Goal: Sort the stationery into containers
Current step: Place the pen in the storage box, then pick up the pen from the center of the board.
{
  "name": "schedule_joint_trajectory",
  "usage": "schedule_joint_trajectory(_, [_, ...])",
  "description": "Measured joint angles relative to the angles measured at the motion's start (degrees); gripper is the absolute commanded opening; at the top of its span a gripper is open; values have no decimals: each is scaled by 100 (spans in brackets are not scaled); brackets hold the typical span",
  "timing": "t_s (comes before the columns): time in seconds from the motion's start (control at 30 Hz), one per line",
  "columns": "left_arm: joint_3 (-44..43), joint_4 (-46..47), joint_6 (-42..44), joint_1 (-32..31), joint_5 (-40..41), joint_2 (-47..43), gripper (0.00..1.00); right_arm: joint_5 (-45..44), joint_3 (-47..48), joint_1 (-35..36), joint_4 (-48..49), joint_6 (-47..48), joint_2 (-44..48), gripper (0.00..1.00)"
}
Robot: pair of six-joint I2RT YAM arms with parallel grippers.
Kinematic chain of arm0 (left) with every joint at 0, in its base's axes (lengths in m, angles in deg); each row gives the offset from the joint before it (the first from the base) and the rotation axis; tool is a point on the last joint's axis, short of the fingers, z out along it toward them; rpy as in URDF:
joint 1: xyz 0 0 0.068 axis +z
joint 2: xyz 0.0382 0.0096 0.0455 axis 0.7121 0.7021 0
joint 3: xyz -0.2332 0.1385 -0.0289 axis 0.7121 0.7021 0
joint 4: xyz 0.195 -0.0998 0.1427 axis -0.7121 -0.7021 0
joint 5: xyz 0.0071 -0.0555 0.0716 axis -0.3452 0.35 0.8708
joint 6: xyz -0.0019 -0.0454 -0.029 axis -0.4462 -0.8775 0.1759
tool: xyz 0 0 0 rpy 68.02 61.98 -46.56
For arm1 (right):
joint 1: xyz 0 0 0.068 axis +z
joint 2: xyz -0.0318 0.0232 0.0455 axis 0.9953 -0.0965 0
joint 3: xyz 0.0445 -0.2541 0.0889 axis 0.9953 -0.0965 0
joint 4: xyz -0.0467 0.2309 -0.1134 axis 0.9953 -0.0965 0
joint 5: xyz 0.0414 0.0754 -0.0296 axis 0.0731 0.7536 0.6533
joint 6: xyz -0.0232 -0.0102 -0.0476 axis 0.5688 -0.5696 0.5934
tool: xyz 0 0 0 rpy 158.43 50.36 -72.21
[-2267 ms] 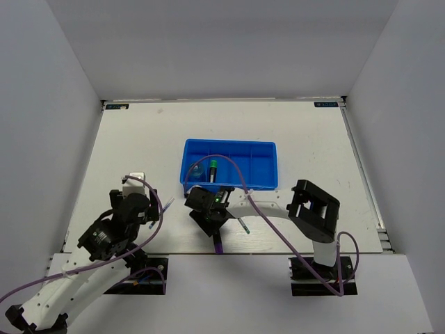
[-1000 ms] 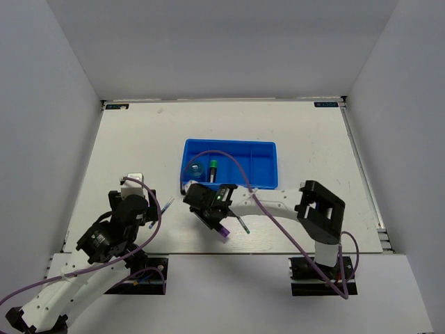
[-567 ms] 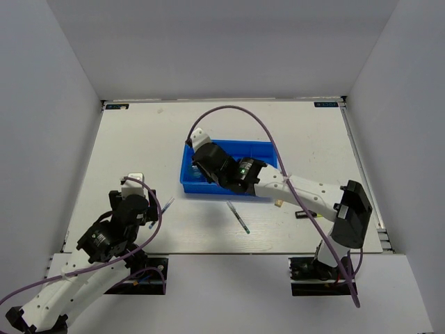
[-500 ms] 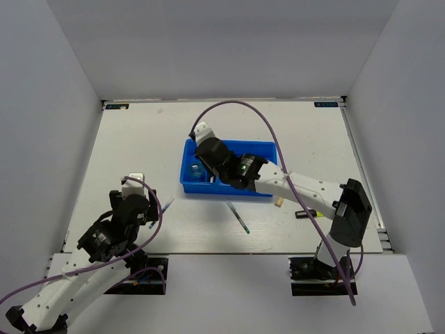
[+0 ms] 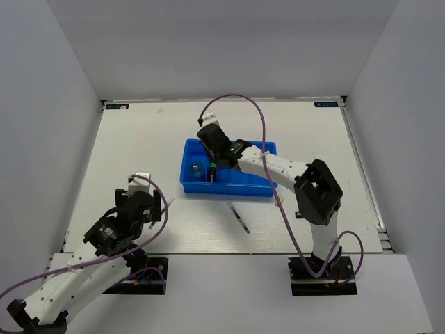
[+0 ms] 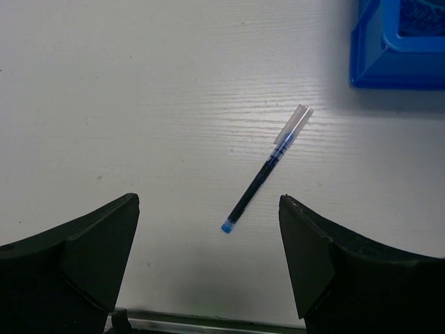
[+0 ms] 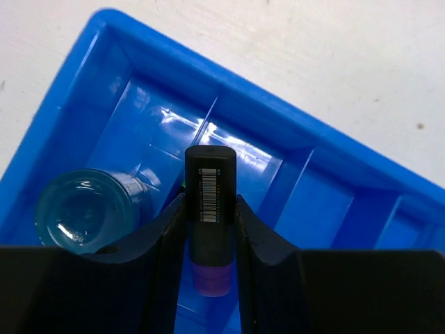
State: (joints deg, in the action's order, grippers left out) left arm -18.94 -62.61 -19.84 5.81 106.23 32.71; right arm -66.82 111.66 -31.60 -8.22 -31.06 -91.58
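My right claw [image 7: 211, 209] is clenched on the marker [image 7: 210, 184], above the tray [image 7: 327, 202] beside the round piece [image 7: 83, 209]. Dropped here, it could straddle a divider. My left claw [image 6: 208, 202] hangs released over the blue pen [image 6: 268, 170].

We are in a robot lab. We see a white desk [image 5: 139, 139] boxed in by plain pale walls [image 5: 222, 49]. The left arm [image 5: 73, 285] and the right arm [image 5: 274, 165], both white machines, are bolted at its near edge, and purple cables [image 5: 240, 97] loop off them.
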Motion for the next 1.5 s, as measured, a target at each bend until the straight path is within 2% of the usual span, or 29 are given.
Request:
schedule_joint_trajectory(0.03, [4,28,42,0,-55,101,91,63,0,-42,-4,-46,-76,11])
schedule_joint_trajectory(0.07, [4,57,63,2,-111,225,92,133,0,-76,-4,-83,-129,21])
schedule_joint_trajectory(0.13, [4,153,125,0,-219,562,92,284,0,-153,-9,-131,-190,37])
schedule_joint_trajectory(0.17, [4,210,160,0,-278,763,92,372,0,-188,-7,-153,-197,51])
schedule_joint_trajectory(0.2, [4,280,203,0,-321,951,92,455,0,-225,-4,-205,-197,57])
schedule_joint_trajectory(0.33, [-33,608,398,131,-614,1989,94,737,-22,-348,0,-254,-195,60])
schedule_joint_trajectory(0.37, [-72,664,435,240,-745,2304,91,800,-52,-378,0,-262,-170,60])
schedule_joint_trajectory(0.43, [-131,798,481,566,-1080,2820,85,942,-151,-433,-9,-278,-105,50])
schedule_joint_trajectory(0.47, [-136,874,501,745,-1239,2979,82,1010,-205,-455,-20,-306,-50,36])
schedule_joint_trajectory(0.6, [-136,1163,623,1331,-1941,3119,71,1290,-448,-560,-175,-424,374,7])
schedule_joint_trajectory(0.7, [-136,1384,726,1631,-2448,3287,66,1663,-673,-680,-328,-481,935,0])
schedule_joint_trajectory(0.87, [-140,1596,914,1880,-3069,3825,60,2693,-1349,-1032,-343,-286,2017,0])
schedule_joint_trajectory(0.9, [-146,1622,942,1912,-3161,3926,56,2927,-1561,-1119,-304,-219,2229,0])
schedule_joint_trajectory(1.13, [-232,1709,1121,2057,-3423,4395,52,4422,-2977,-1550,-94,98,3307,0])
schedule_joint_trajectory(1.23, [-271,1731,1176,2111,-3421,4564,49,4835,-3228,-1687,-74,107,3501,0])
schedule_joint_trajectory(1.3, [-286,1794,1202,2131,-3412,4701,42,5047,-3298,-1784,-52,87,3593,0])
schedule_joint_trajectory(1.47, [-387,1840,1252,2166,-3353,5001,36,5396,-3407,-2017,74,63,3921,0])
schedule_joint_trajectory(1.5, [-413,1840,1255,2166,-3351,5040,30,5458,-3440,-2059,96,61,4002,0])
